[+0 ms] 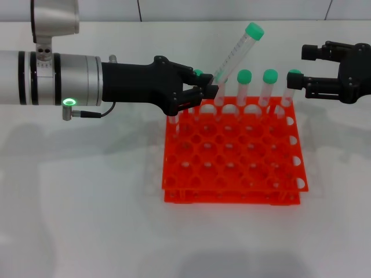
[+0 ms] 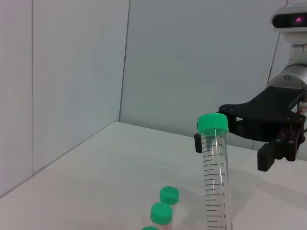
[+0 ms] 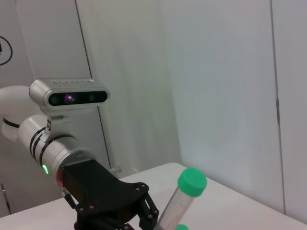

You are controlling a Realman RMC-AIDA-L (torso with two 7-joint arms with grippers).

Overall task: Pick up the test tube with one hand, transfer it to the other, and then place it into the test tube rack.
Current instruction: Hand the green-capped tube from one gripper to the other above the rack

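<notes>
My left gripper, on the green-lit arm, is shut on the lower end of the test tube. It holds the tube tilted, green cap up and to the right, above the back row of the orange test tube rack. The tube also shows in the left wrist view and the right wrist view, where the left gripper is seen too. My right gripper is open and empty, level with the rack's back right corner. It also shows in the left wrist view, behind the tube's cap.
Several other green-capped tubes stand upright in the rack's back row; their caps show low in the left wrist view. The rack stands on a white table with a pale wall behind it.
</notes>
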